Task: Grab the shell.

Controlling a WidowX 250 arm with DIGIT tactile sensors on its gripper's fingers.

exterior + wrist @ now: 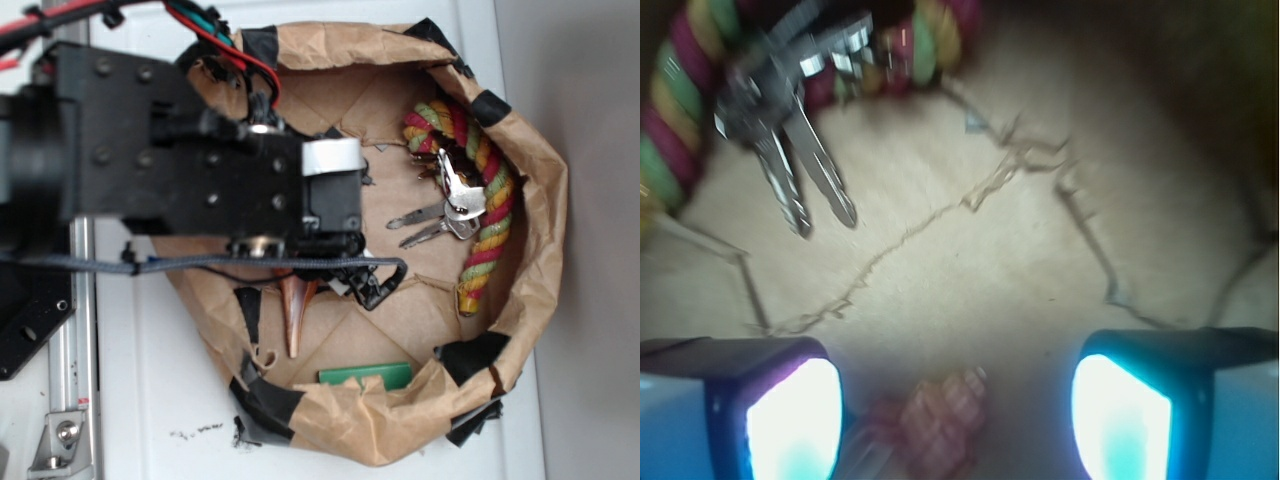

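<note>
Overhead and wrist views of a brown-paper basket [540,250] with black tape along its rim, standing on a white surface [150,400]. The black arm reaches in from the left of the overhead view, and its gripper [958,400] hangs over the left part of the basket floor. In the wrist view the two fingers [790,420] appear at the lower corners, well apart, with a wide gap between them: the jaws stand spread and hold nothing. The shell [296,315] lies on the paper floor just beneath the gripper; in the overhead view its orange-brown taper shows below the gripper body, the thin point directed toward the near rim. In the wrist view the shell [935,420] appears blurred at the bottom edge, between the fingers but nearer the left one, touching neither as far as can be told. A bunch of silver keys [440,215] lies to the right, resting against a red, yellow and green rope [490,210] that curves along the right wall. A green block [365,376] lies at the near rim, right of the shell's tip.
</note>
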